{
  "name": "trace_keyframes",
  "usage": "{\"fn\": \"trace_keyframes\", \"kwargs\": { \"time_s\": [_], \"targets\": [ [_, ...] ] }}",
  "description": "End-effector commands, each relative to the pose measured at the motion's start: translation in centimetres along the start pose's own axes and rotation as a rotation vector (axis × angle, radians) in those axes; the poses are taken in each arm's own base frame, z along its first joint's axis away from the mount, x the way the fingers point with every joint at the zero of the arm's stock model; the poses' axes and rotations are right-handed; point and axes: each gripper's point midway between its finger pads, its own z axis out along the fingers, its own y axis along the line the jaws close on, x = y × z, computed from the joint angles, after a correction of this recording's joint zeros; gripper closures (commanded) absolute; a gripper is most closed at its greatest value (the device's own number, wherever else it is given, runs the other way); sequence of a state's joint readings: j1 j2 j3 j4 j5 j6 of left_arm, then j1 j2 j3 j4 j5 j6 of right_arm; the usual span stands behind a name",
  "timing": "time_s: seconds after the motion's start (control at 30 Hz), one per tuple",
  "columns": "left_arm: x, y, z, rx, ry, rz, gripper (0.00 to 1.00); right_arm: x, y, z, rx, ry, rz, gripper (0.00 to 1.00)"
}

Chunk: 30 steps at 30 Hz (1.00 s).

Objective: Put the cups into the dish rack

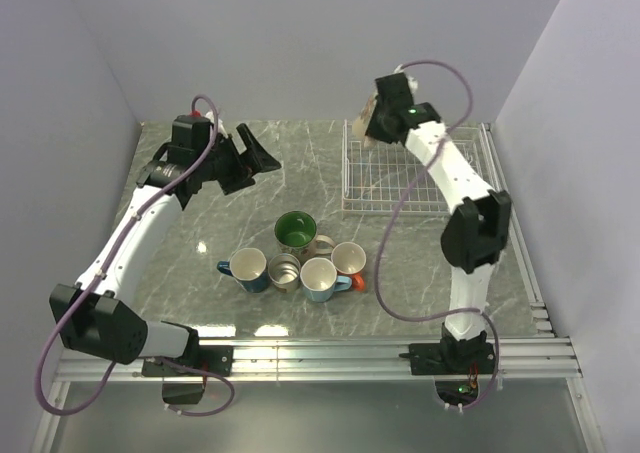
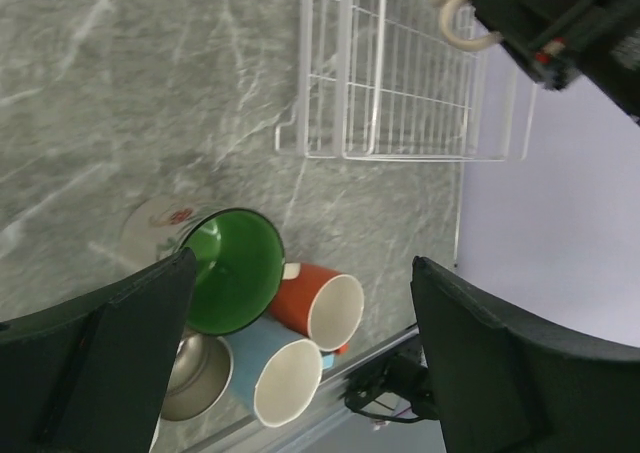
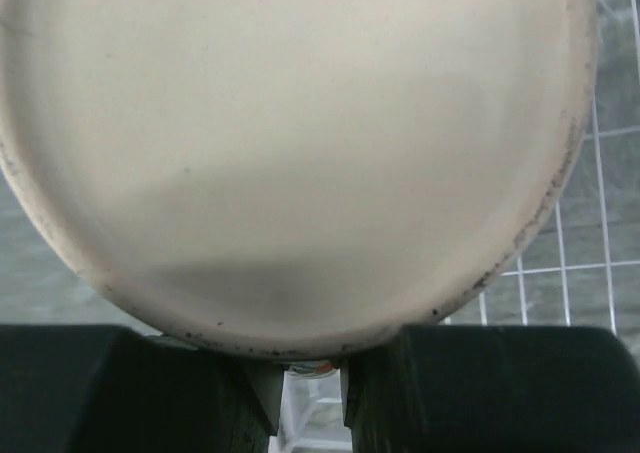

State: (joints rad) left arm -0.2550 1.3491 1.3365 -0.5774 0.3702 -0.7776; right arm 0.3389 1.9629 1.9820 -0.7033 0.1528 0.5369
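1. Upper left: the left end effector [image 1: 250,161] hangs wide open and empty above the bench [image 1: 210,223].
2. Lower centre: five cups [image 1: 320,276] sit clustered on the bench, none loaded.
3. Upper right: the right end effector [image 3: 310,388] grips the cream mug [image 3: 300,143] over the empty dish rack [image 1: 375,178].

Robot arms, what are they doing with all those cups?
They are loading mugs into the dish rack. The right gripper is holding the cream mug up over the rack. The left gripper is open and empty, hovering above the table. Five more mugs sit bunched together on the table. No mug shows in the rack yet.
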Motion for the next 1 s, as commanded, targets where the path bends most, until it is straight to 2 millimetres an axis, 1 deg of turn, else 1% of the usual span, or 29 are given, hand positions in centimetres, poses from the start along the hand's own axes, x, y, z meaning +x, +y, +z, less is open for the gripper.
{"fn": "trace_keyframes", "kwargs": {
  "time_s": [0.0,0.03,0.1,0.13,0.2,0.3,0.37,0.4,0.47,0.53,0.67,0.7,0.8,0.97],
  "targets": [
    [-0.1,0.2,-2.3,-0.044,-0.039,0.070,0.06,-4.8,0.4,-1.1,0.079,-0.182,-0.064,1.00],
    [0.1,0.4,-2.3,-0.049,-0.035,0.068,0.07,-4.0,0.2,0.2,0.107,-0.164,-0.071,1.00],
    [0.3,0.5,-2.6,-0.053,-0.033,0.066,0.07,-3.8,-0.1,1.3,0.127,-0.160,-0.075,1.00],
    [0.6,0.7,-2.7,-0.060,-0.027,0.063,0.07,-3.3,-0.5,2.2,0.147,-0.154,-0.075,1.00],
    [0.6,0.9,-2.9,-0.071,-0.031,0.065,0.07,-3.1,-0.3,3.2,0.144,-0.157,-0.078,1.00],
    [0.9,1.2,-3.4,-0.087,-0.031,0.065,0.07,-2.4,-0.7,5.0,0.167,-0.148,-0.083,1.00],
    [1.3,1.6,-3.6,-0.097,-0.027,0.061,0.07,-2.5,-0.7,5.6,0.170,-0.160,-0.080,1.00],
    [1.4,1.7,-3.7,-0.101,-0.025,0.059,0.07,-2.1,-0.9,6.1,0.174,-0.156,-0.082,1.00],
    [1.6,1.8,-3.9,-0.107,-0.026,0.055,0.07,-2.3,-0.5,6.4,0.165,-0.175,-0.075,1.00],
    [1.7,2.1,-4.0,-0.115,-0.027,0.050,0.07,-1.8,-0.9,7.1,0.177,-0.170,-0.077,1.00],
    [1.6,2.2,-4.2,-0.131,-0.032,0.048,0.07,-0.6,-1.2,8.1,0.187,-0.166,-0.092,1.00],
    [1.6,2.2,-4.4,-0.135,-0.033,0.048,0.07,0.3,-1.5,8.5,0.192,-0.148,-0.098,1.00],
    [1.6,2.3,-4.4,-0.140,-0.036,0.043,0.07,1.3,-1.9,8.8,0.202,-0.127,-0.099,1.00],
    [1.6,2.2,-4.4,-0.131,-0.038,0.035,0.08,2.4,-2.4,9.1,0.211,-0.110,-0.113,1.00]
  ]
}}
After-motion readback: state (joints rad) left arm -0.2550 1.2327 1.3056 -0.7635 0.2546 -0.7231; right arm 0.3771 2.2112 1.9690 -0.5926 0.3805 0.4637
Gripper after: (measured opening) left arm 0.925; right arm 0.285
